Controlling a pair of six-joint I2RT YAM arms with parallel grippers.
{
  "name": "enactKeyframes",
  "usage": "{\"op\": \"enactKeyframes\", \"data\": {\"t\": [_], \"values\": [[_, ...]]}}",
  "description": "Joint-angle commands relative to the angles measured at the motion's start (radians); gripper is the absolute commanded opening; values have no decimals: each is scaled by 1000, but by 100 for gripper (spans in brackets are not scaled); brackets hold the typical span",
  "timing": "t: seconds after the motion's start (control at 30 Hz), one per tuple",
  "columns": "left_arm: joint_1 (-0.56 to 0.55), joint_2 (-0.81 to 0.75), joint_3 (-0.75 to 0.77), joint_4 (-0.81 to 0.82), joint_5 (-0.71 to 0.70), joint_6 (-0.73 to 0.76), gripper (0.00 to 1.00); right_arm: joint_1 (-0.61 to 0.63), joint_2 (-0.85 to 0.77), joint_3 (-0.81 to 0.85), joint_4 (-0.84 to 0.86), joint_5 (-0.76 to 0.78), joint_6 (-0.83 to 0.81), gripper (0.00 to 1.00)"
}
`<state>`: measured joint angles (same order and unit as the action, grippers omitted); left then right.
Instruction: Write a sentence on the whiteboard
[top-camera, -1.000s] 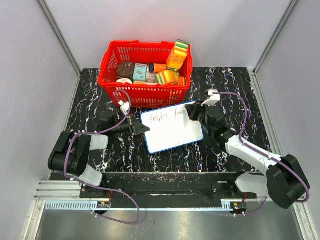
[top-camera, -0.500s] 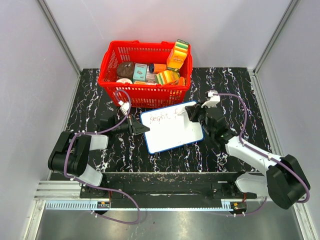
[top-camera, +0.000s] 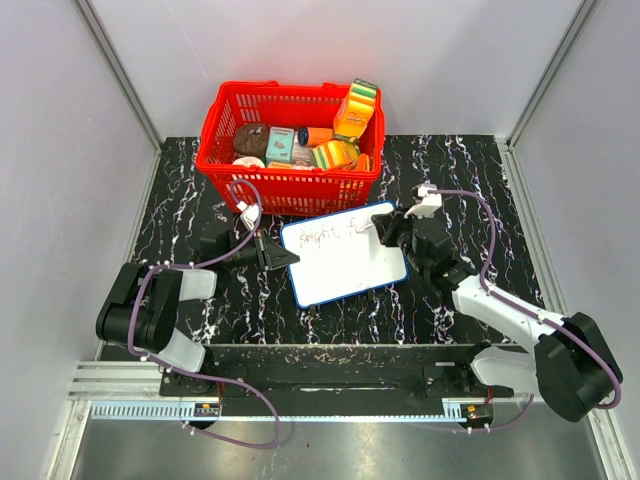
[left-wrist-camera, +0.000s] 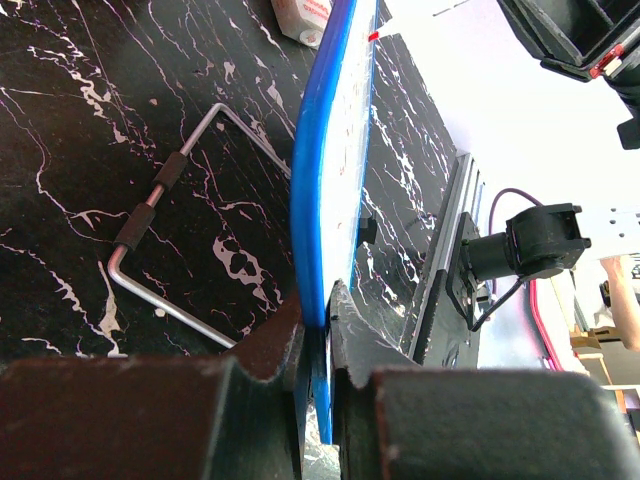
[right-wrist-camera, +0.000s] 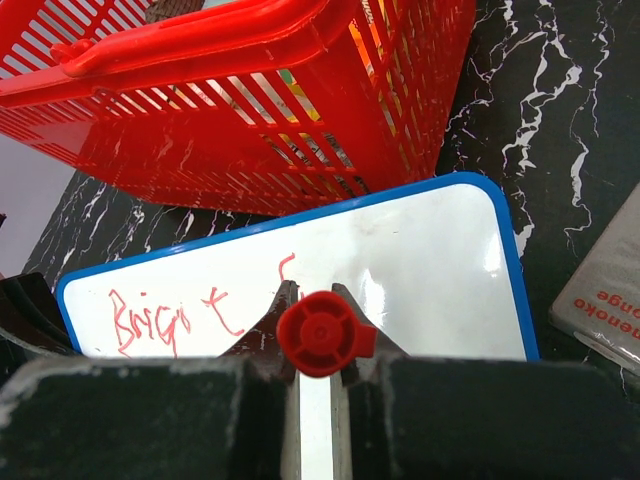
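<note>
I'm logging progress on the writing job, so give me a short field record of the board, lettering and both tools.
whiteboard: blue-framed, just in front of the red basket
left tool: shut on the whiteboard's left edge
right tool: shut on a red marker, over the board, right of the written word
sentence: one red scrawled word plus the first stroke of a second
status: writing unfinished

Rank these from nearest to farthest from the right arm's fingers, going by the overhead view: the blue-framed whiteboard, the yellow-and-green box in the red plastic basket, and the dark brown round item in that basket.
1. Blue-framed whiteboard: directly under the right fingers, mid-table.
2. Yellow-and-green box: back right corner of the red plastic basket.
3. Dark brown round item: basket's left side.
</note>
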<state>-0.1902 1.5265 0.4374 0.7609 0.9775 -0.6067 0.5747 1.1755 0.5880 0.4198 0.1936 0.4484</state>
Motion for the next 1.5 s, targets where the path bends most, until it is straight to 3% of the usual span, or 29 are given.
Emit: {"op": "enactKeyframes", "data": {"t": [0.0, 0.57, 1.47], "values": [[-11, -8, 11, -26, -74, 104, 0, -4, -8, 9, 0, 53, -11, 0], [-12, -9, 11, -28, -74, 105, 0, -4, 30, 82, 8, 76, -25, 0], [-12, -9, 11, -28, -76, 105, 0, -4, -20, -4, -21, 33, -10, 0]]}}
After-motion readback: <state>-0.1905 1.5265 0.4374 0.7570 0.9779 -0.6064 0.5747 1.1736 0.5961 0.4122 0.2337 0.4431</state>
